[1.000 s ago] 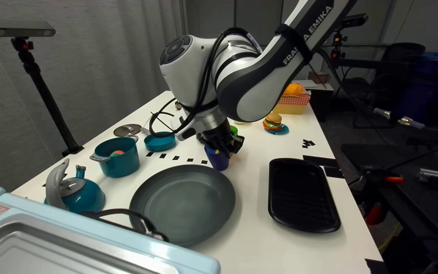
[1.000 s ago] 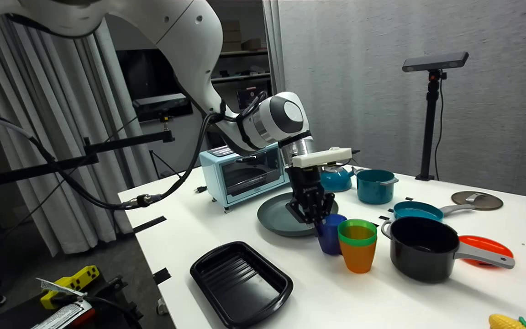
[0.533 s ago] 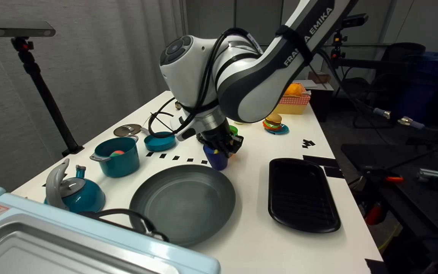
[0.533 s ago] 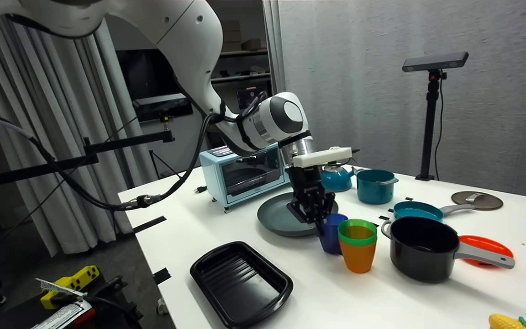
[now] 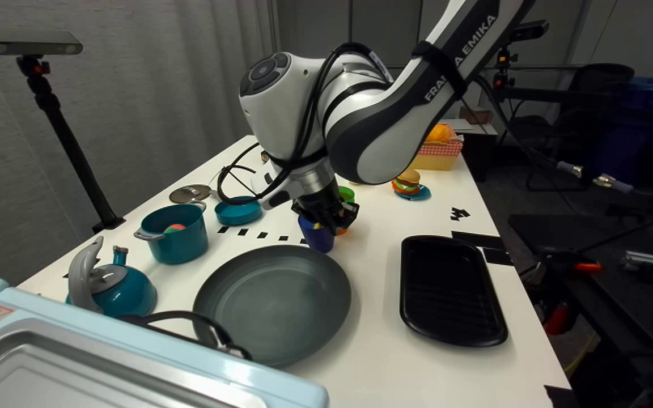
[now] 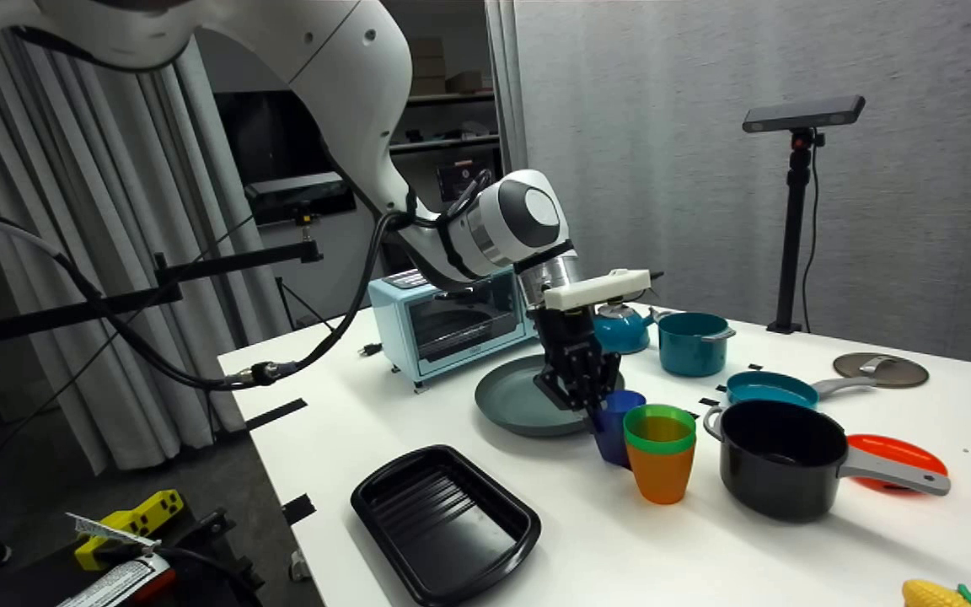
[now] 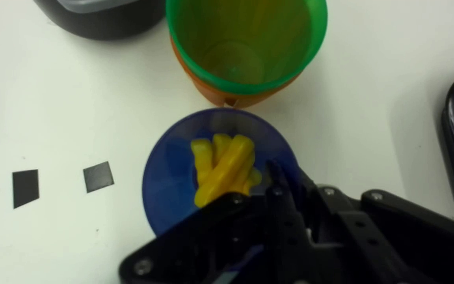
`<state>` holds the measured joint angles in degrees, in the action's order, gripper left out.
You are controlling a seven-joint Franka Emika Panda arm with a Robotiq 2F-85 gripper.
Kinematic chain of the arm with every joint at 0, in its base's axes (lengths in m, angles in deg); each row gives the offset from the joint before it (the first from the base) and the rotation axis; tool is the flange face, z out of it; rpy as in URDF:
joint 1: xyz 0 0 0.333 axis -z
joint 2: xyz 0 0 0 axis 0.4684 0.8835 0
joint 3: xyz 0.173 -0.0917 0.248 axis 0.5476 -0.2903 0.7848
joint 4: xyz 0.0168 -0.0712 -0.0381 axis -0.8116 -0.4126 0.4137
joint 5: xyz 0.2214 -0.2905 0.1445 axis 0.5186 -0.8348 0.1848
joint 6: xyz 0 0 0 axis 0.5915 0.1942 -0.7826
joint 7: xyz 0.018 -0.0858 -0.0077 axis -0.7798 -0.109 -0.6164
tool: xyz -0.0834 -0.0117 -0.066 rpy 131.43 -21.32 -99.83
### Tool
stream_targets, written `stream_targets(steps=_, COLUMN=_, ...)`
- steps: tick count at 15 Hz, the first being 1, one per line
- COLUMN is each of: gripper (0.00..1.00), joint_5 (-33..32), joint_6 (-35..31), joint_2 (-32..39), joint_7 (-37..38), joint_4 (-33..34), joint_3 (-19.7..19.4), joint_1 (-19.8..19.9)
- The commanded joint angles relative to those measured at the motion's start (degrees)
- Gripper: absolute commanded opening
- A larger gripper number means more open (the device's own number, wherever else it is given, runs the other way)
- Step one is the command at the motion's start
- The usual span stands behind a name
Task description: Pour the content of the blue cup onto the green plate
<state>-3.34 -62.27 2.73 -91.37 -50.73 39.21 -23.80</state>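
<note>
My end effector [image 7: 290,181] pinched the blue cup [image 6: 614,438], yellow pieces [image 7: 225,169] inside, just beside the green plate [image 5: 275,309], a sideways carry, I judged, from pouring.

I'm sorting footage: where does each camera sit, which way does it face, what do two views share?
An exterior view sits raised near the dark saucepan, facing the light-blue oven; arm and claw show.
An exterior view sits raised behind that oven, facing across the green plate; arm and claw show.
The wrist view faces down from the wrist into the blue cup and its yellow pieces; only the claw shows.
Both exterior views share the green plate, blue cup and black tray, from roughly opposite ends.
</note>
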Motion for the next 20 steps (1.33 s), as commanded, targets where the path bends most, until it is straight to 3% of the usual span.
stream_targets(steps=1, gripper=0.07, joint_5=0.2, joint_6=0.1, joint_2=0.1, joint_7=-0.1, joint_4=0.2, joint_3=-0.1, joint_1=-0.1)
stream_targets(steps=11, gripper=0.02, joint_5=-1.5, joint_6=-0.7, joint_2=0.2, joint_7=1.3, joint_4=0.1, joint_3=-1.0, joint_1=-0.8)
stream_targets(steps=20, gripper=0.02, joint_5=-12.7, joint_6=-12.0, joint_2=1.1, joint_7=4.7, joint_4=-0.4, joint_3=-3.0, joint_1=-0.9)
